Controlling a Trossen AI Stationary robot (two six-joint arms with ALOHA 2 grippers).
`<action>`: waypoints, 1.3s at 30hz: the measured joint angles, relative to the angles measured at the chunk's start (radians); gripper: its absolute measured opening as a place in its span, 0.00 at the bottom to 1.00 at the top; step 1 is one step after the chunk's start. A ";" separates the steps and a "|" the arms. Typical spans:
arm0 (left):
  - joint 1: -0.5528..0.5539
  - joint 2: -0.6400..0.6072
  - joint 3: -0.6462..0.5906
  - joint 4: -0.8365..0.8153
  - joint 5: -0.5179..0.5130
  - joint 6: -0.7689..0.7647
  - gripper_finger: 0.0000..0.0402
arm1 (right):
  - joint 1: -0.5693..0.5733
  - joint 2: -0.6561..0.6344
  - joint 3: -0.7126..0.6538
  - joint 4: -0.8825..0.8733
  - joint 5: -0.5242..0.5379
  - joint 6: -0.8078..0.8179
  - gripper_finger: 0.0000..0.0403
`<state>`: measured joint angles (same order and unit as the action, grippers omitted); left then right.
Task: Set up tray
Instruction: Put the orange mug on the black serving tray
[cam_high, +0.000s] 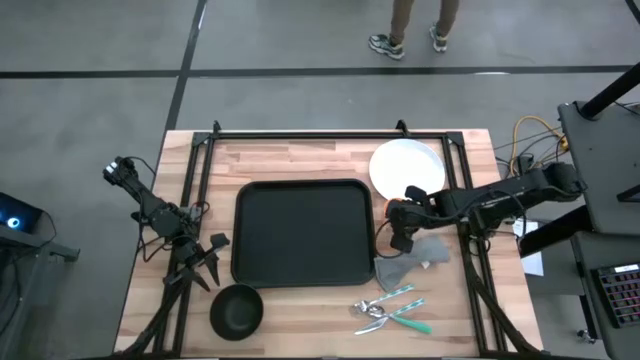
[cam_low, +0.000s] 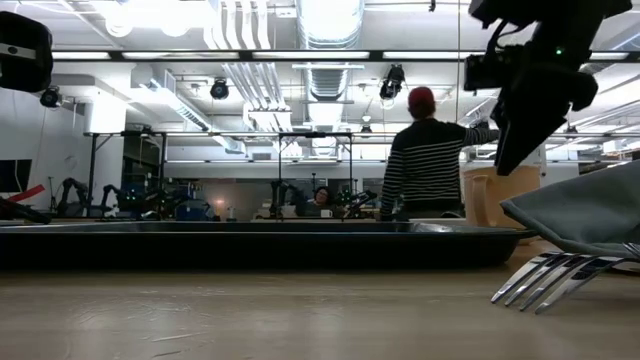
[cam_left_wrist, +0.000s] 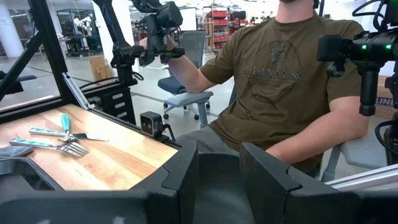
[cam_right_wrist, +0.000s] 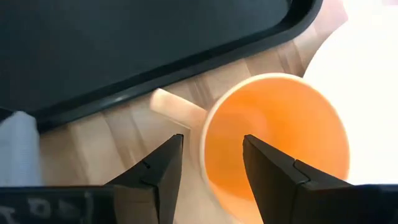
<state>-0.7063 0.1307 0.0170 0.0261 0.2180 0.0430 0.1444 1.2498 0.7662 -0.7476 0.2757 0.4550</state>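
Observation:
The black tray (cam_high: 300, 235) lies flat at the table's middle, with nothing on it; its rim also shows in the low view (cam_low: 250, 245) and the right wrist view (cam_right_wrist: 124, 37). An orange cup (cam_high: 398, 206) stands upright just right of the tray, next to the white plate (cam_high: 405, 165). My right gripper (cam_high: 402, 235) is open and points down over the cup (cam_right_wrist: 273, 130). In the right wrist view, one finger stands over the cup's inside and the other outside its rim (cam_right_wrist: 212, 138). My left gripper (cam_high: 205, 265) is open at the table's left, above the wood near the black bowl (cam_high: 236, 310).
A grey napkin (cam_high: 415, 258) lies right of the tray's near corner. Teal-handled cutlery (cam_high: 392, 308) lies near the table's front edge, with fork tines (cam_low: 545, 280) in the low view. A black frame stands round the table. A person (cam_left_wrist: 280, 81) sits beyond the table.

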 joint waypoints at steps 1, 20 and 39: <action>0.000 0.000 0.000 0.000 0.000 0.000 0.25 | -0.007 0.010 0.000 -0.001 -0.011 -0.002 0.37; 0.000 0.000 0.000 0.000 0.000 0.000 0.25 | -0.058 0.052 0.071 -0.042 -0.037 -0.186 0.02; 0.000 0.000 0.000 0.000 0.000 0.000 0.25 | 0.007 0.130 0.238 0.250 0.609 -0.540 0.02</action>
<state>-0.7064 0.1307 0.0172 0.0261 0.2180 0.0429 0.1513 1.3799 1.0037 -0.4976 0.8847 -0.0852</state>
